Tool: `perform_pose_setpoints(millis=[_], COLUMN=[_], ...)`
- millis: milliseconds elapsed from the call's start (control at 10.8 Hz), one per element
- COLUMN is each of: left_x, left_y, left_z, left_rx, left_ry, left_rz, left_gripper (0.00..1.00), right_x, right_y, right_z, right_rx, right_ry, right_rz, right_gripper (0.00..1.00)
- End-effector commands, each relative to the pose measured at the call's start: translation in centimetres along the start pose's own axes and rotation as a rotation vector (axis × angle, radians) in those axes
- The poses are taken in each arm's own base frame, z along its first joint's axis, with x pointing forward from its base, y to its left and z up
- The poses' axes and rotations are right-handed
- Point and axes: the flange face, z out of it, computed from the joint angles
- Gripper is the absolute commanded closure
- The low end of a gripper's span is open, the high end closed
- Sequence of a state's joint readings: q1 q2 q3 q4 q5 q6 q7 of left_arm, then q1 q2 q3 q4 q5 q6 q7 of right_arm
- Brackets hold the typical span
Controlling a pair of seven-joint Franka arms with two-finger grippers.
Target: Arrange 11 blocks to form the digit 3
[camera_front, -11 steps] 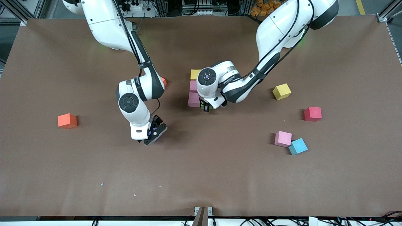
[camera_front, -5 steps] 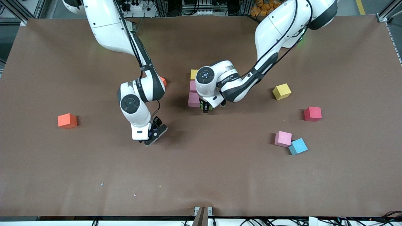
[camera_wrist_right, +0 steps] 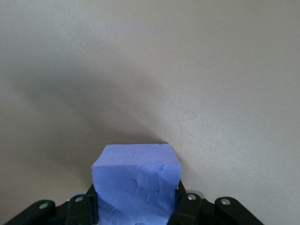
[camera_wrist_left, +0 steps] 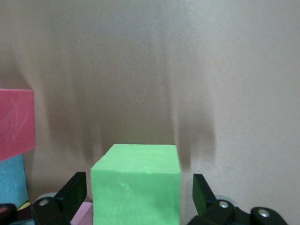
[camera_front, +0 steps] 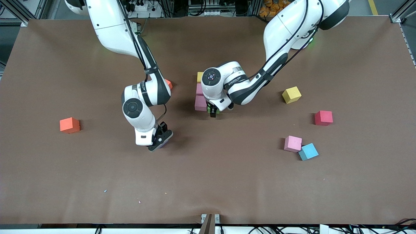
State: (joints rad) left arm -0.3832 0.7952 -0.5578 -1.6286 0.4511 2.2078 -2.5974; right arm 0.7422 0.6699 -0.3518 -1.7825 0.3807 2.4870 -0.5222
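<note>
A green block (camera_wrist_left: 136,185) is set on the worktop (camera_front: 227,182) against the pink column (camera_front: 200,102), the left tool (camera_front: 213,112) spread and released around it. A purple block (camera_wrist_right: 136,185) is clenched in the right tool (camera_front: 160,140), apparently for carrying to the figure.

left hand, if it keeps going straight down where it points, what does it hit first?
The green block between the open fingers of the left hand: they straddle it without gripping. Under that, probably the table, though the height above it is unclear.
</note>
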Motion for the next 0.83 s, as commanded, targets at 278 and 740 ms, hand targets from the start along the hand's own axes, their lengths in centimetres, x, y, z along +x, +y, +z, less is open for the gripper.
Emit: perform_pose_setpoints(millis=[278, 740], left_x=[-0.1, 8.1], left_y=[-1.1, 6.0], left_z=[-5.3, -8.8], left_rx=[-0.028, -0.065], left_ry=[0.038, 0.029], left_rz=[0.055, 0.053], left_gripper=[0.00, 0.00], right_x=[1.5, 2.7], right_y=[-4.4, -10.7], right_z=[-1.4, -2.4], right_rx=[0.061, 0.085], right_ry=[0.028, -0.024], right_rz=[0.342, 0.679], right_gripper=[1.00, 1.00])
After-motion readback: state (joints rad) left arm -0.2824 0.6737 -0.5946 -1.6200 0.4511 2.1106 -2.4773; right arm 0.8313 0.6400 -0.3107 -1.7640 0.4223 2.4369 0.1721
